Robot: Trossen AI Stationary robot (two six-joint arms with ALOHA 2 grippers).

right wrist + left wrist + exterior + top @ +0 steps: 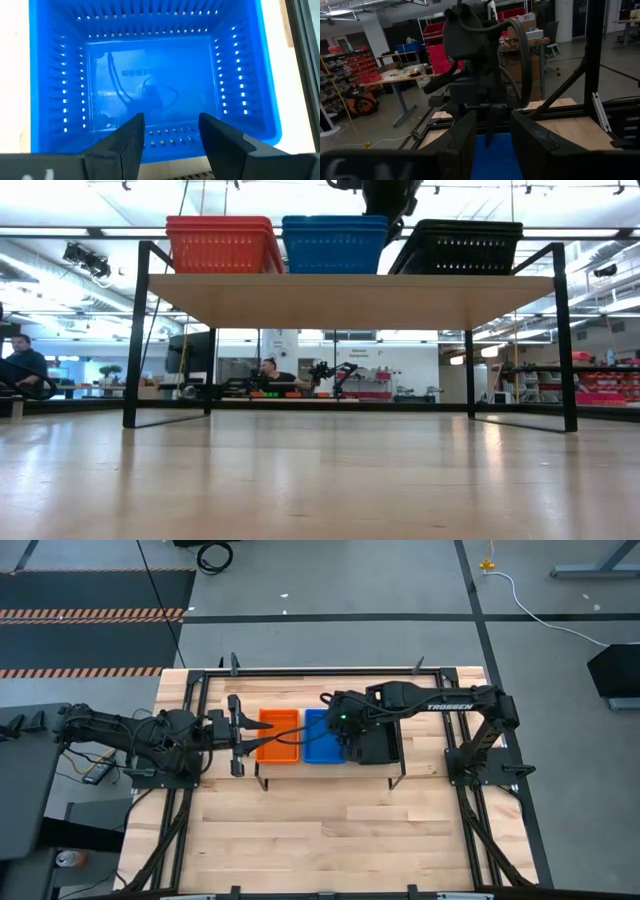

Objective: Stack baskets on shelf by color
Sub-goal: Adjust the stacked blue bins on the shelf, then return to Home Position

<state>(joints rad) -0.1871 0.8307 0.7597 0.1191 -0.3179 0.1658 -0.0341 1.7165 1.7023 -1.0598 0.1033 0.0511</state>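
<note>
Three stacks of baskets stand side by side on the shelf: orange, blue and black. From above, the orange basket and the blue basket show, and the black one lies mostly under the right arm. My right gripper hangs open over the blue basket, pointing down into it near one wall. My left gripper is open and held level, its fingertips over the orange basket's left part.
The shelf's thin black legs stand on the plank tabletop, which is bare wood in front of the shelf. Black rails frame the table. The right arm's wrist stands close ahead of my left gripper. People sit in the room behind.
</note>
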